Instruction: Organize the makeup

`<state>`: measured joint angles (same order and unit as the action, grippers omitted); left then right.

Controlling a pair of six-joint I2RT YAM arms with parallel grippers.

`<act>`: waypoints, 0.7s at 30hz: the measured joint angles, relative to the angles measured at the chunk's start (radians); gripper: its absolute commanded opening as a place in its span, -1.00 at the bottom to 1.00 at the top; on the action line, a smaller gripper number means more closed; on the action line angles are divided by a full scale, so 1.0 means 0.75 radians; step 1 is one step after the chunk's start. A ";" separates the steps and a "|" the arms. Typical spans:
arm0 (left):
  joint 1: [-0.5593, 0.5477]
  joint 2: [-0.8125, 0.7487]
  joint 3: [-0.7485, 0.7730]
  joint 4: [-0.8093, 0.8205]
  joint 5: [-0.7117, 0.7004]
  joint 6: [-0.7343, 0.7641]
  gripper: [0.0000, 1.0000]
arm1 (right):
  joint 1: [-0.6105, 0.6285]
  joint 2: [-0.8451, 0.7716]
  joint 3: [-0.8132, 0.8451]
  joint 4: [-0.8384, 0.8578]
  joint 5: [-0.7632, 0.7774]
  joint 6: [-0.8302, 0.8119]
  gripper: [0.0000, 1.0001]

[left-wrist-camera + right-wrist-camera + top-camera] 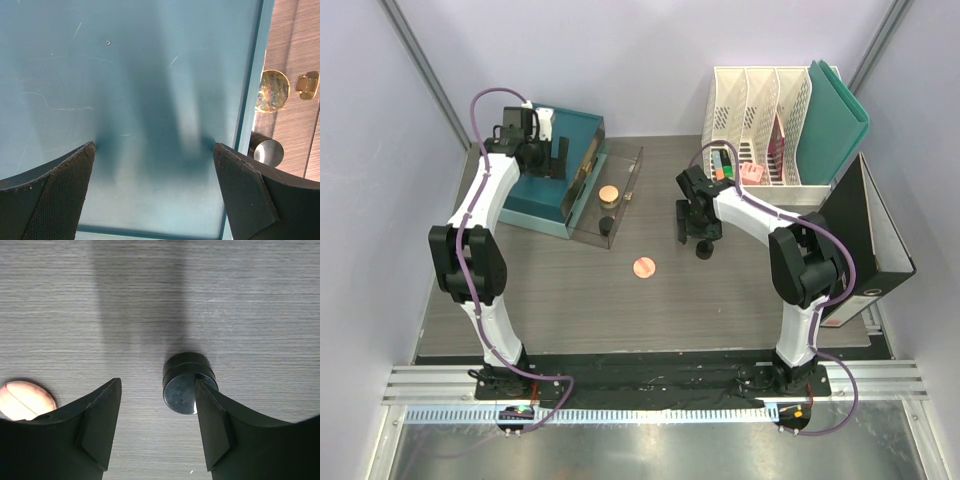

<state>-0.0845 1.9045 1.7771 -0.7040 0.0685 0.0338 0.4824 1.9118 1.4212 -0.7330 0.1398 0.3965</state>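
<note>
Black jar (180,371) partly behind right claw (157,382), pink compact (25,397) cut off by frame edge

**Four small makeup pieces**

A round pink compact (643,266) lay flat near the centre. A black jar (704,251) stood just right of it. A tan jar (609,193) and a second black jar (606,226) stood farther upper left.

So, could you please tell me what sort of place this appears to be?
Probably a robot test cell dressed as a desk: plain pale walls box in a wood-grain table, white file holders and a black binder sit at the right, and a metal mounting rail runs along the near edge.
</note>
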 measured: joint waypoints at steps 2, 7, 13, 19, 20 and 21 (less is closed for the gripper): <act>0.000 0.000 0.000 0.001 0.000 0.000 0.99 | 0.000 0.001 0.000 0.001 0.011 -0.001 0.31; -0.001 0.000 0.000 0.001 0.000 0.000 1.00 | 0.000 0.005 0.000 -0.004 0.047 -0.002 0.31; 0.000 0.000 -0.001 0.001 0.000 0.000 1.00 | 0.000 0.006 -0.007 -0.014 0.098 -0.003 0.31; -0.001 0.000 -0.002 0.002 0.000 0.000 0.99 | 0.000 0.026 -0.048 -0.038 0.114 -0.007 0.26; 0.000 0.000 -0.002 0.002 0.000 0.000 0.99 | 0.000 0.036 -0.061 -0.043 0.113 -0.007 0.22; 0.000 0.000 -0.002 0.003 0.000 0.000 1.00 | 0.000 0.045 -0.069 -0.048 0.112 -0.007 0.17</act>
<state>-0.0845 1.9045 1.7756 -0.7021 0.0685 0.0338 0.4824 1.9457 1.3697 -0.7689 0.2241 0.3912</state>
